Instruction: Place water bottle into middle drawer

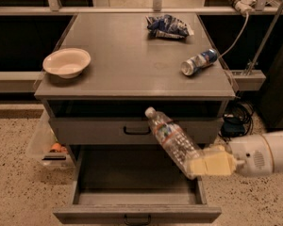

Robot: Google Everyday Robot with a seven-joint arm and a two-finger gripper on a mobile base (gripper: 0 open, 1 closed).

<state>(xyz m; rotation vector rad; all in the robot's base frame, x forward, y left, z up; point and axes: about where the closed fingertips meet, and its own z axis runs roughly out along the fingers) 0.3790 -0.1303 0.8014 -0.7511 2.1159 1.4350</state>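
While the grey table (132,69) is carrying a bowl (66,62), a snack bag (169,26) and a can (198,62) on its top, the middle drawer (94,214) below is standing pulled out, so the step in hand appears to be the carry toward it. The gripper (198,166), reaching in from the right, is clamping the water bottle (172,140) by its base, and the bottle is hanging tilted, cap up-left, before the upper drawer (85,131) and above the open drawer's right side. The next move is calling for lowering and levelling the bottle inside the drawer's walls before release.
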